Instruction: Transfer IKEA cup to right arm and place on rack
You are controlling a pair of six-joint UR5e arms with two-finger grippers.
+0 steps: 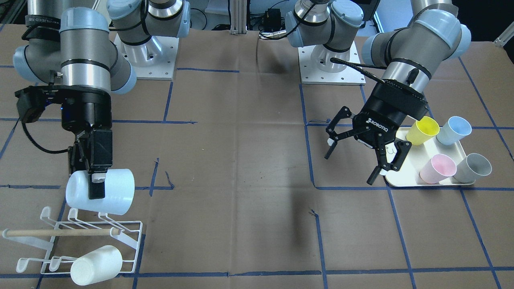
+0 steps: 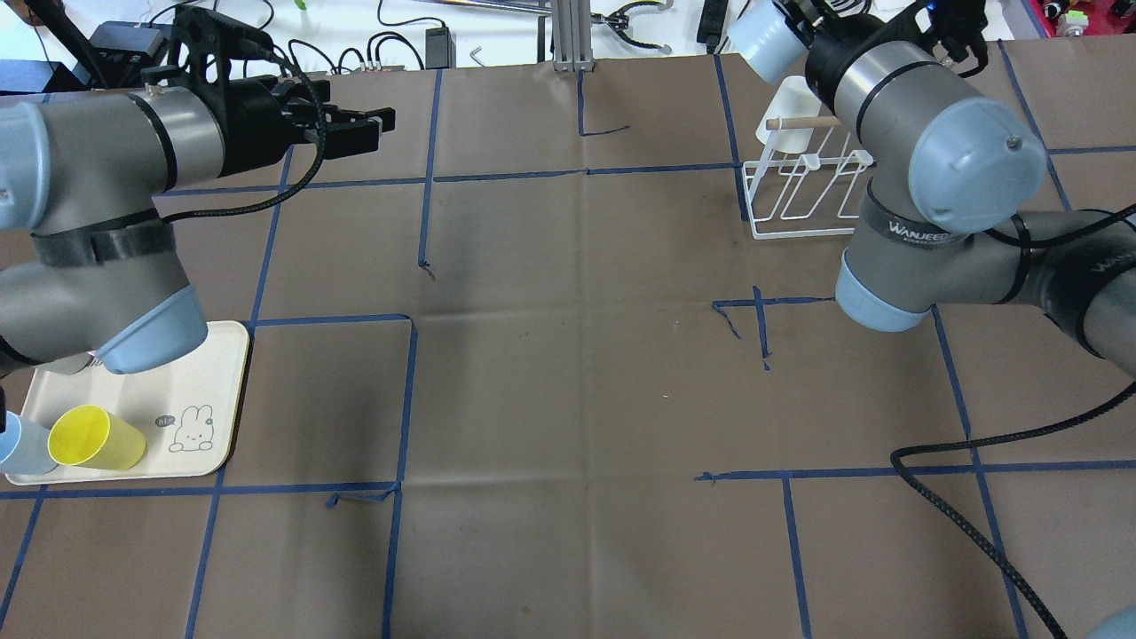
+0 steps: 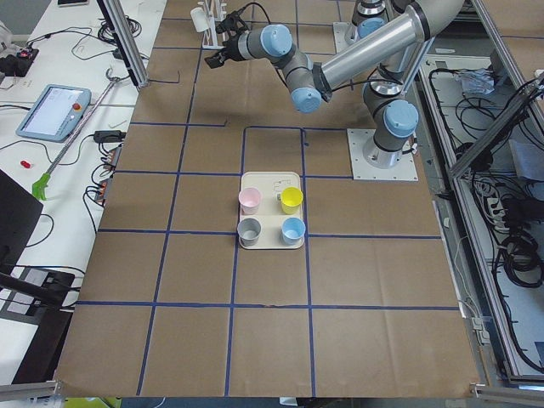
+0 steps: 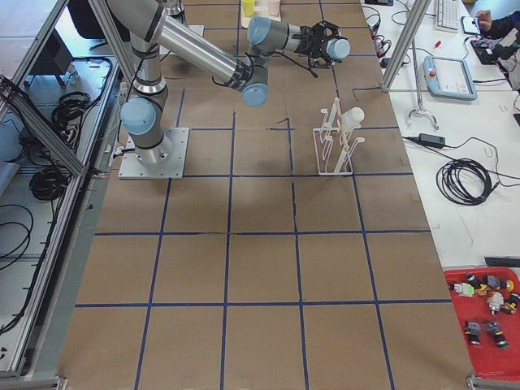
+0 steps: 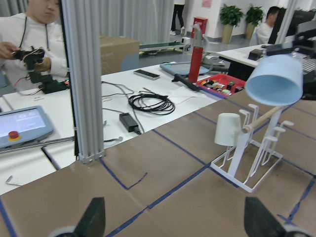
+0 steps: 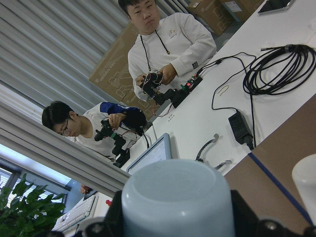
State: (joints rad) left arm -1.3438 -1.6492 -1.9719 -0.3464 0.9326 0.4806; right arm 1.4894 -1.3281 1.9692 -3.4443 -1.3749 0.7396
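Front view: right gripper [image 1: 96, 181] clamped on the pale blue cup [image 1: 114, 192], held sideways just above the rack [image 1: 134, 237], which has a white cup [image 1: 96, 265] on it. Overhead, the gripped cup shows at the top edge. Left gripper [image 1: 350, 167] is spread wide by the tray [image 1: 401, 180] on the bench [image 1: 249, 160]. The tray holds four cups [image 1: 438, 167]; overhead shows only two.

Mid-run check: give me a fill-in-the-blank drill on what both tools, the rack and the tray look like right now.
The right tool grips a pale ____ cup above the rack.
The rack carries ____ white cup.
The left tool, jaws open, holds ____.
The cream tray holds ____ cups.
Missing words: blue; one; nothing; four.
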